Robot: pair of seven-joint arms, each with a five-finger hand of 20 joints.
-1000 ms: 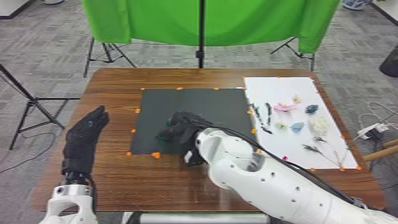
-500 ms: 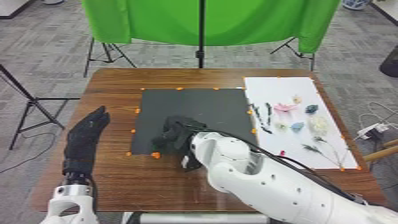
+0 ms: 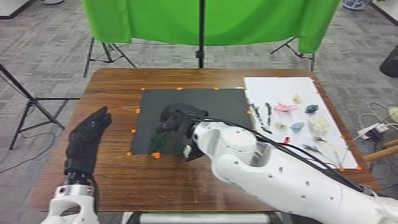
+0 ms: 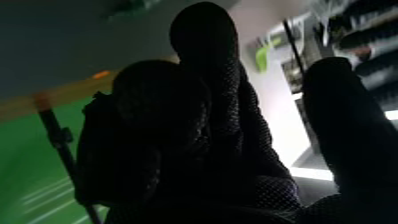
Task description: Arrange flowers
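Likely to knock the green sprig (image 3: 162, 141) askew by brushing low with right robot hand (image 3: 184, 114), impossible to tell if pinching.

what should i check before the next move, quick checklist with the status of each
- Green piece on the black board: ok, near its left front corner
- Left hand out of the way: ok, fingers straight, left of the board
- Right hand clear of the board: not ok, it is over it
- Right hand empty: cannot tell, the glove hides its grasp
- Pink flower available: ok, on the white sheet
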